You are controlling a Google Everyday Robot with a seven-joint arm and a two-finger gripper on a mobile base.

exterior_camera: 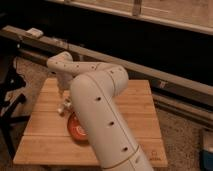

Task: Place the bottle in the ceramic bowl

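Note:
The orange-red ceramic bowl (75, 128) sits on the wooden table (135, 105), left of centre; my white arm covers its right part. My gripper (64, 103) hangs down from the wrist just above and behind the bowl's far-left rim. A small pale shape (62, 107) shows at the gripper's tip. It may be the bottle, but I cannot tell whether it is held.
My thick white arm (100, 125) rises from the front edge of the table and blocks its middle. A long metal rail (165, 82) runs behind the table. Dark frame legs (10, 100) stand at the left. A blue-white object (207, 150) lies on the floor at the right.

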